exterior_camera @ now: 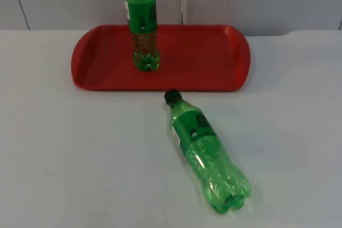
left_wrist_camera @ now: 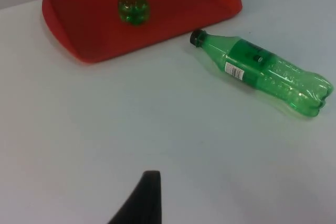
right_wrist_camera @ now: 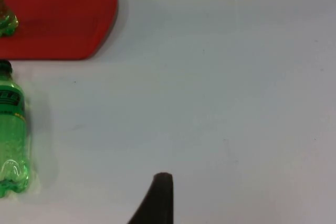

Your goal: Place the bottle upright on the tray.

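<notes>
White table (exterior_camera: 64, 158): lying bottle (exterior_camera: 206, 150) near tray (exterior_camera: 214, 62); upright bottle (exterior_camera: 141, 22) aboard.

Brightness: even and fairly bright, the white table (exterior_camera: 80, 158) carrying a cool bluish cast.
Shadows: soft and faint beside the lying bottle (exterior_camera: 207, 153) and along the near edge of the red tray (exterior_camera: 235, 57).
Glare: small highlights sat on the lying bottle's ridged base and on the standing bottle (exterior_camera: 142, 25).
Focus: slightly soft overall, with no motion blur.
</notes>
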### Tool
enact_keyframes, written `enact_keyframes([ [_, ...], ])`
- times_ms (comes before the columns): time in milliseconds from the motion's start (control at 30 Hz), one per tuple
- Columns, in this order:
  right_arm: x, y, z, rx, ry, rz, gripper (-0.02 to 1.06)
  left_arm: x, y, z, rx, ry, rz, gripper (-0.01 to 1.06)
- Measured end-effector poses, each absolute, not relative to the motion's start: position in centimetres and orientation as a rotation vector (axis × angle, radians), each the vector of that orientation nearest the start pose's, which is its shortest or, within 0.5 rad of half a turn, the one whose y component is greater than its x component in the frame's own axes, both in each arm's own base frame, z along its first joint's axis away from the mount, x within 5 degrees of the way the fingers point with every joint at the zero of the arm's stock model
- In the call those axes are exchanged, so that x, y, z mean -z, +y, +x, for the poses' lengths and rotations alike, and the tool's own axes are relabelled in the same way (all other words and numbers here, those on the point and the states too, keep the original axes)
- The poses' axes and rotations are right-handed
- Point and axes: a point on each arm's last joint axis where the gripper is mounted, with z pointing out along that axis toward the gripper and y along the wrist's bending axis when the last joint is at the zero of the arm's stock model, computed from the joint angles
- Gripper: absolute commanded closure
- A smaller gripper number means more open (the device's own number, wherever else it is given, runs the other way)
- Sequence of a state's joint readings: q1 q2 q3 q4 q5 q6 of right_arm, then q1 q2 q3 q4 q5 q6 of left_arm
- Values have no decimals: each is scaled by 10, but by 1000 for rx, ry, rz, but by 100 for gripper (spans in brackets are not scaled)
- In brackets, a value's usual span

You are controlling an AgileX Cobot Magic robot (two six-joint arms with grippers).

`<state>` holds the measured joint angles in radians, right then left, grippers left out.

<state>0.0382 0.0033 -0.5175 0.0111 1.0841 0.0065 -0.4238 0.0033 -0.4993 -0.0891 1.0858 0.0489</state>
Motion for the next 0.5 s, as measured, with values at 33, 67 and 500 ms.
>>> enact_keyframes([
  [33,-280,1,-7,-41,2053,-33,20,-275,-4,-8,333,2028,494,0],
  [67,-280,1,-7,-41,2053,-33,20,-275,-4,-8,332,2028,494,0],
  [500,-280,1,-7,-41,2053,-33,20,-275,-4,-8,331,2029,490,0],
])
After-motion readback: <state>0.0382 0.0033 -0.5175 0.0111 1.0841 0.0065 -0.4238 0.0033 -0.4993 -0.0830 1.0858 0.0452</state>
